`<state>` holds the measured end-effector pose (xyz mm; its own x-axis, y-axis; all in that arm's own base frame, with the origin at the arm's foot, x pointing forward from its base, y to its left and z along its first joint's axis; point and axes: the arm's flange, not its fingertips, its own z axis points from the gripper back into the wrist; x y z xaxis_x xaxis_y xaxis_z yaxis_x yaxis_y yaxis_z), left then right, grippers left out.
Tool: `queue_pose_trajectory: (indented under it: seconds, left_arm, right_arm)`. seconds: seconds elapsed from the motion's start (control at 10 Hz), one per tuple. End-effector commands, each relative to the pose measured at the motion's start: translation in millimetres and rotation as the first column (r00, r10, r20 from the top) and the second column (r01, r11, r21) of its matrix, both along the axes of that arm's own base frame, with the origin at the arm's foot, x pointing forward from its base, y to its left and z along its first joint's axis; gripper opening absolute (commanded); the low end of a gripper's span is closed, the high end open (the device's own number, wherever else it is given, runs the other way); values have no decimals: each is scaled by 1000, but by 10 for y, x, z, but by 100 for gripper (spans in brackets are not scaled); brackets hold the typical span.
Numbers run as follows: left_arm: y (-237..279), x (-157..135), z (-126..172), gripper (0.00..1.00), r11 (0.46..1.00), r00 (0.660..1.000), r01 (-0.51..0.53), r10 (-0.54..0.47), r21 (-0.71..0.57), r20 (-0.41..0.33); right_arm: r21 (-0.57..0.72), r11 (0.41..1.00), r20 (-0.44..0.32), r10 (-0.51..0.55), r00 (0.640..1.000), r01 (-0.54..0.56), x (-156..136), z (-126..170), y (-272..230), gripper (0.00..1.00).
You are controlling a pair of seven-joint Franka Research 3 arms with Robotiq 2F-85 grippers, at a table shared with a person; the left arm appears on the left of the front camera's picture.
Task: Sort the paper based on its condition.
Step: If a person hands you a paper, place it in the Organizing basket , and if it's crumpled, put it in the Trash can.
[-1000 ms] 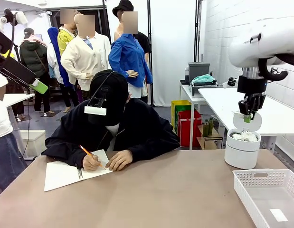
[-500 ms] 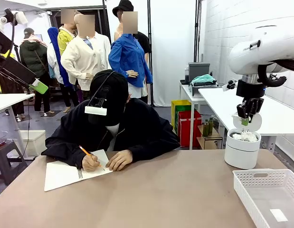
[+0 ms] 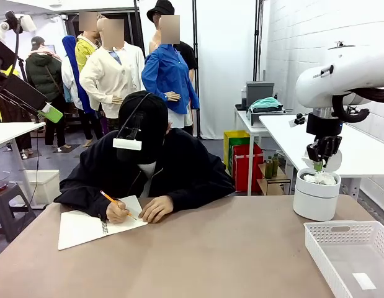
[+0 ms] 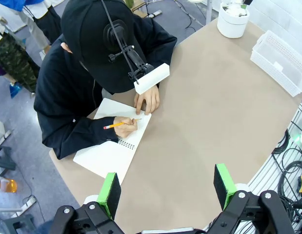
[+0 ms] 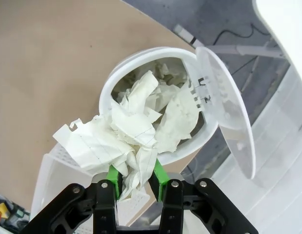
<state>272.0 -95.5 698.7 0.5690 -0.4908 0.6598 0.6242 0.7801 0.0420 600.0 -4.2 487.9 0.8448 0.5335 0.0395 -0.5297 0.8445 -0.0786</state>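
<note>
Right wrist view: right gripper [image 5: 136,176] pinches crumpled paper [image 5: 109,139] above the white bin [image 5: 108,92].
Left gripper [image 4: 166,187] hangs wide open over the table [image 4: 199,112].

A crumpled wad of white, faintly lined paper [image 5: 111,139] hangs above the mouth of a round white plastic bin [image 5: 116,85], its creased folds spreading out to one side while a twisted tail of it is pinched between green pads. More crumpled white paper wads [image 5: 172,105] lie piled inside that bin, filling it to about the rim; from the front they show as a white heap [image 3: 320,178] at the bin's top, on the far right part of the table.
</note>
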Motion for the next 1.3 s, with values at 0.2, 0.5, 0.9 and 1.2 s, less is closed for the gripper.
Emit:
queue_pose_trajectory:
  seconds: [0.2,0.5,0.9,1.2]
  left_arm:
    - [4,-1,5,100,1000,1000,-3,3,1,1]
    - [4,-1,5,100,1000,1000,-3,3,1,1]
    - [4,-1,5,100,1000,1000,-3,3,1,1]
    - [4,-1,5,100,1000,1000,-3,3,1,1]
  right_arm:
    - [-65,994,48,-82,995,85,142,-31,-56,26]
    - [-34,991,81,-124,989,127,224,-24,-136,26]
    - [-36,994,70,-103,992,106,167,-2,-141,26]
    - [-38,992,67,-115,991,118,183,-6,-166,60]
